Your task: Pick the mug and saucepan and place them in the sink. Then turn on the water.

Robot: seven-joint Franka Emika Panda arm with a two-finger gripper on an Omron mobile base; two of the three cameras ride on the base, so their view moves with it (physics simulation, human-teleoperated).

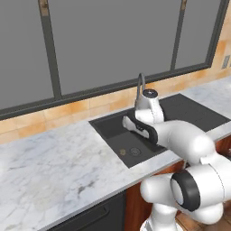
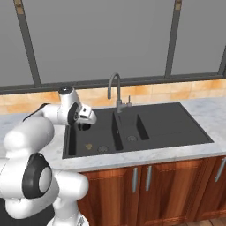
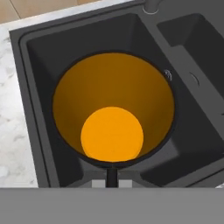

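Over the sink (image 3: 35,87), the gripper (image 3: 112,177) grips the unlabelled mug (image 3: 113,109).

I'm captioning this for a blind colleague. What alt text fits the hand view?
Looking straight down into the mug, its orange inside wide open to the camera, held by its handle in the shut gripper over the dark sink. White marble counter runs along the left edge.
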